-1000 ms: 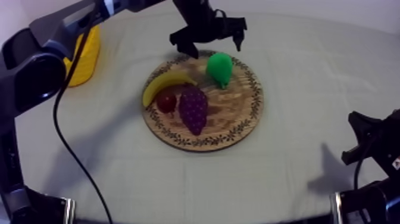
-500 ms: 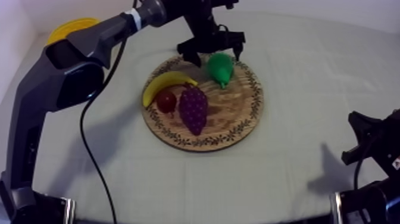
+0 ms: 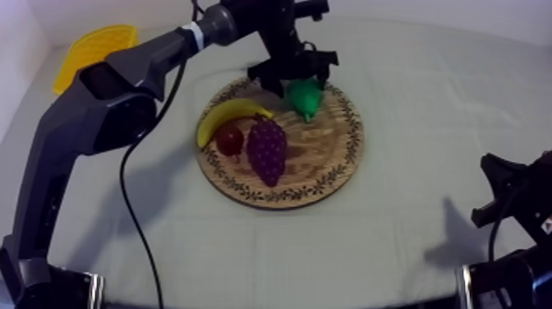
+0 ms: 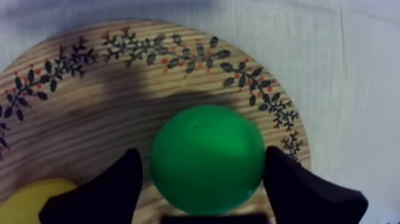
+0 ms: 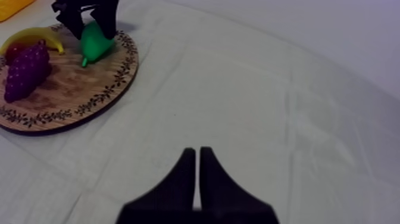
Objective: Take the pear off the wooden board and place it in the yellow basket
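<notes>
The pear (image 3: pixel 305 97) lies on the far part of the wooden board (image 3: pixel 324 164), just above the middle of the top view. Its fat end is toward the far rim and its thin end points to the lower right. The left claw (image 3: pixel 297 76) hangs directly over the fat end, so the pear is straight below it rather than off to a side. In the left wrist view the 2 fingers (image 4: pixel 113 190) stand apart, 1 at each flank of the round body and across its long axis. They are very close to it, but nothing shows them clamped. Closing on the pear looks like the step in hand. The left arm is far nearer. The right claw (image 5: pixel 197 173), fingers pressed together, rests at the lower right of the top view, well apart from the board. The yellow basket (image 3: pixel 93 45) sits at the upper left, on the left arm's side.
</notes>
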Robot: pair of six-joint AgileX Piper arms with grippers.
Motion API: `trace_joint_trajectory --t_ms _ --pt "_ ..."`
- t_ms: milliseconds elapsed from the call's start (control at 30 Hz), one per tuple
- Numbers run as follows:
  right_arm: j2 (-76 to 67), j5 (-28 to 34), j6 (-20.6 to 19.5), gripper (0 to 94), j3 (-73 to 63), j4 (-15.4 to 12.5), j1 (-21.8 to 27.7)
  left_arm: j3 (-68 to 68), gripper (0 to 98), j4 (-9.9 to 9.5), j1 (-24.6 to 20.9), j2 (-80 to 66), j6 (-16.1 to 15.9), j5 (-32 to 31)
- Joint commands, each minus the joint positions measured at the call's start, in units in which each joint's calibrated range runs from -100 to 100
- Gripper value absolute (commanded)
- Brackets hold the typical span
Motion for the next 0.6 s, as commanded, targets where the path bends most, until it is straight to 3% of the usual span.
trace_joint_trajectory --t_ms 0,267,567 --pt "0.0 0.0 0.0 0.4 0.0 0.0 0.0 -0.4 63.4 -0.06 0.0 0.4 0.0 0.2" --pt "0.0 0.0 0.0 0.4 0.0 0.0 0.0 -2.0 50.2 -0.24 0.1 1.7 -0.3 0.6" --pt "0.0 0.0 0.0 0.4 0.0 0.0 0.0 1.3 48.6 -0.74 0.7 -1.9 -0.6 0.7"
